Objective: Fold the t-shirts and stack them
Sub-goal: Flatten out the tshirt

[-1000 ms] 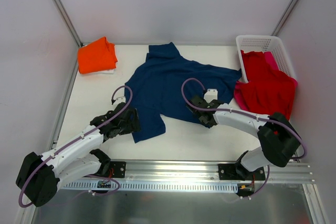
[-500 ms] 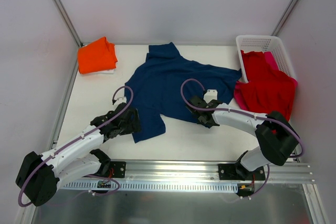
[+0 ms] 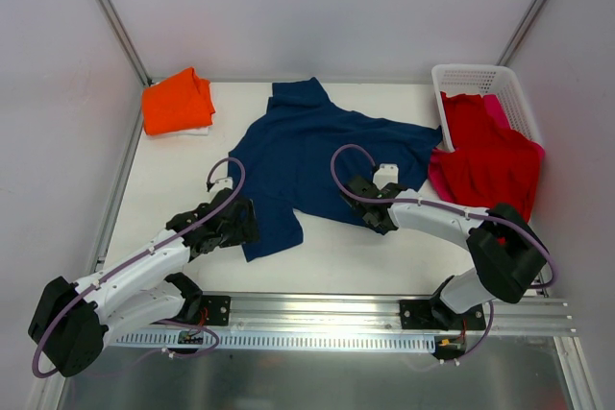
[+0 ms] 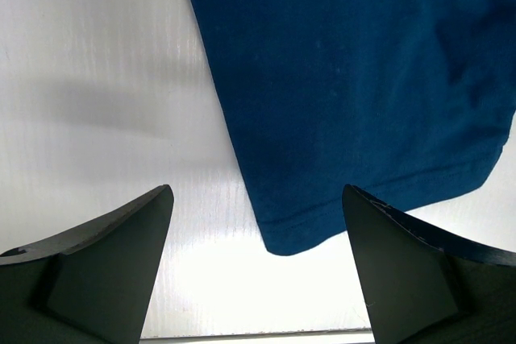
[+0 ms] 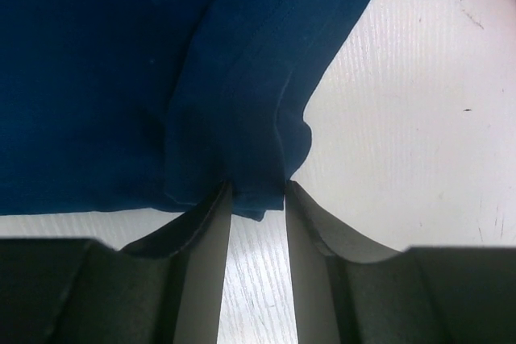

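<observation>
A navy blue t-shirt (image 3: 298, 151) lies spread and rumpled in the middle of the white table. My right gripper (image 3: 368, 204) is at its near right hem; the right wrist view shows the gripper (image 5: 258, 187) closing on a bunched fold of the navy cloth (image 5: 234, 118). My left gripper (image 3: 238, 223) hovers low over the shirt's near left corner, and the left wrist view shows the gripper (image 4: 256, 191) open, with that corner (image 4: 290, 235) lying flat between its fingers and untouched. An orange t-shirt (image 3: 178, 103) sits folded at the back left. A red t-shirt (image 3: 490, 156) spills out of the basket over a pink one (image 3: 498, 108).
A white lattice basket (image 3: 476, 74) stands at the back right against the wall frame. Metal frame posts run along both sides. The arms' mounting rail (image 3: 317, 319) lines the near table edge.
The right jaws opened wider and are now closing again on the navy hem fold. The left arm and the shirt have barely moved.
</observation>
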